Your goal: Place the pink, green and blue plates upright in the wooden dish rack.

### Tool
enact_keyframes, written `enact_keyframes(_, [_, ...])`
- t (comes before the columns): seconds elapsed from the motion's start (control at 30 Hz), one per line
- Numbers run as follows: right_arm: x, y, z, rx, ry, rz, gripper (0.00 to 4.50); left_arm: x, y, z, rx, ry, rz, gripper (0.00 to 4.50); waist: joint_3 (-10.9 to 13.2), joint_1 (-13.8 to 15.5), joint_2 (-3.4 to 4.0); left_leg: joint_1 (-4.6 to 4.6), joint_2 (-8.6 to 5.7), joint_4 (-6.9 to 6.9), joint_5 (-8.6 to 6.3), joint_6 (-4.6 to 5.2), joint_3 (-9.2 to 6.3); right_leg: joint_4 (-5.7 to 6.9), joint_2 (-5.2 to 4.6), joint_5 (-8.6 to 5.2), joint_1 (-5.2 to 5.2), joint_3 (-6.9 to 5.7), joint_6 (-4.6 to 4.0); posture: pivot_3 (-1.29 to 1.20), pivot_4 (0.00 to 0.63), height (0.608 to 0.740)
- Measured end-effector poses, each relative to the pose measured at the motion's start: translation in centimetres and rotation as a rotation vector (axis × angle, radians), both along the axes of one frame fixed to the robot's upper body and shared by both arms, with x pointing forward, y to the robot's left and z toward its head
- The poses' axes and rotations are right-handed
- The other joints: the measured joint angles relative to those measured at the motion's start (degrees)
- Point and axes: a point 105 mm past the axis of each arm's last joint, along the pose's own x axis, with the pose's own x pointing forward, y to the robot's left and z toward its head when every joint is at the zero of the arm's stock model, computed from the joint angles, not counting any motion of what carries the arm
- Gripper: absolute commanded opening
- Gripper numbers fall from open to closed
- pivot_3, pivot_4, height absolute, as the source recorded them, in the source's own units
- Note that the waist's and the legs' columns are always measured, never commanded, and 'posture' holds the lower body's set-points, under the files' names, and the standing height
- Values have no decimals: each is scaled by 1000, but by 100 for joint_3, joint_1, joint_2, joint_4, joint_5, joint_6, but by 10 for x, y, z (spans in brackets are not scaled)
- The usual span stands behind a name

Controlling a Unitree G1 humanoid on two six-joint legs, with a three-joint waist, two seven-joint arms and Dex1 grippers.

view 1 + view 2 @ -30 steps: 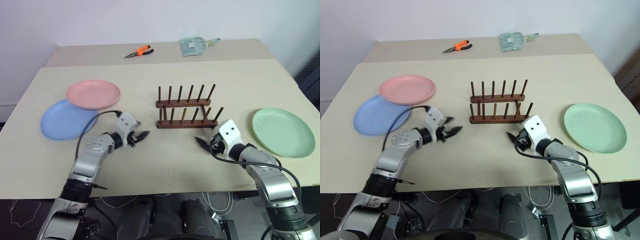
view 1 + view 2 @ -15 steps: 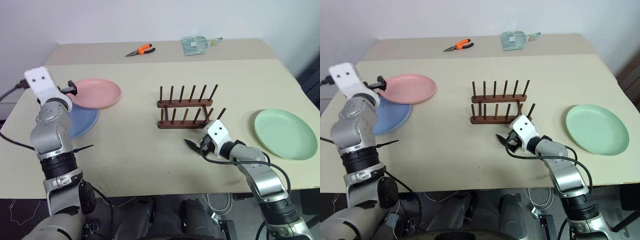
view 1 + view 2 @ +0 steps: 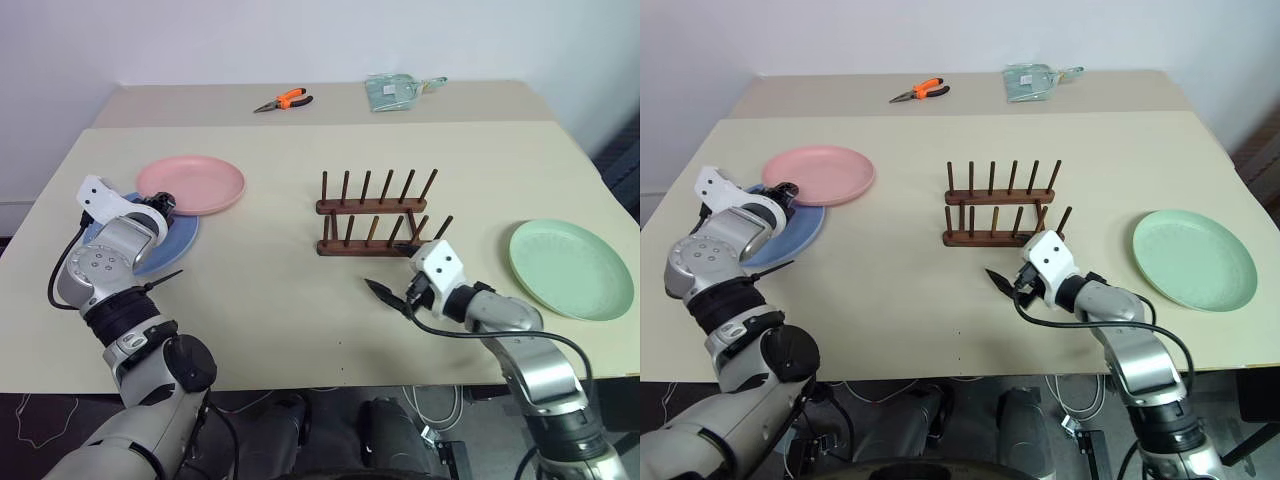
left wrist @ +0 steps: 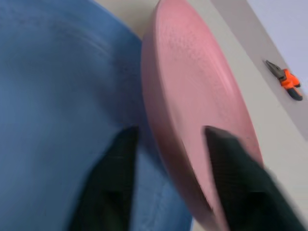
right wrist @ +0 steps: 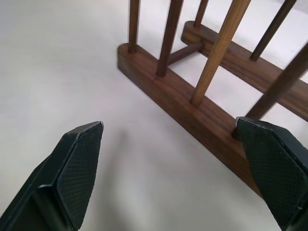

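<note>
round matte pink plate (image 3: pixel 191 184)

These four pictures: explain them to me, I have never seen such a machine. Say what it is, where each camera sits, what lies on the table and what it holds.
It is a two-armed humanoid robot. Two pictures come from cameras in its head, looking down; the other two sit on its wrists.

On the table lie a pink plate overlapping a blue plate, a green plate, an empty wooden rack, pliers and a clear packet.

The left pincer straddles the pink plate's rim; a firm grip isn't clear. The right pincer is open, empty, beside the rack.
</note>
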Motion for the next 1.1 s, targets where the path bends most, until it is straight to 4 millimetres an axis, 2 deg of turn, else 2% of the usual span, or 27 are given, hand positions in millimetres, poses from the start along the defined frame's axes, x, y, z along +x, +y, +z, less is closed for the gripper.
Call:
enact_keyframes(0.03, [-1,-3,4,4,0,-5,4500,1,0,1,-3,-5,1,23,1,-5,-1,0,0,0,0,0,0,0,0,0,0,1,0,0,150,720])
enact_keyframes(0.13, [-7,-6,22,47,11,14,4500,6,-6,8,21,-51,-33,23,10,2,-16,-1,3,-1,0,-1,-1,3,-3,0,-2,1,-1,0,150,720])
enact_keyframes(0.23, [-9,1,50,63,-36,67,4500,13,-21,36,143,-170,-114,23,19,-9,-29,-6,4,0,0,-1,3,-2,-5,2,-5,2,-3,0,150,720])
enact_keyframes(0.33, [-3,20,80,28,-164,120,4500,16,-56,73,328,-298,-256,23,20,-3,-31,-7,3,2,0,0,5,-4,-7,2,-4,2,-3,0,150,720])
enact_keyframes(0.43, [8,43,101,-67,-330,158,4500,18,-103,101,430,-406,-401,23,20,6,-31,-7,3,0,0,0,3,-7,-8,2,-4,1,-3,0,150,720])
enact_keyframes(0.6, [41,60,108,-278,-529,123,4500,15,-158,129,434,-513,-524,23,21,-7,-32,-10,1,-2,11,-15,6,-8,-5,2,-10,2,-3,0,150,720])
enact_keyframes(0.77, [71,60,101,-533,-710,80,4500,7,-193,145,417,-564,-593,23,21,-17,-32,-20,1,-5,27,-27,10,1,-3,3,-27,7,-3,0,150,720])
enact_keyframes(0.83, [79,59,104,-604,-785,52,3971,3,-202,145,394,-565,-624,0,21,-17,-32,-43,1,0,30,-27,10,9,-2,3,-51,8,-4,0,150,720])
enact_keyframes(0.9, [86,55,105,-664,-845,20,3207,0,-210,142,367,-559,-651,0,21,-14,-33,-70,1,6,34,-32,10,19,-1,4,-81,9,-5,0,150,720])
enact_keyframes(1.1, [91,52,103,-761,-935,0,196,-2,-205,124,328,-492,-646,0,21,-22,-32,-76,2,6,42,-42,9,28,4,8,-92,11,-11,0,150,720])
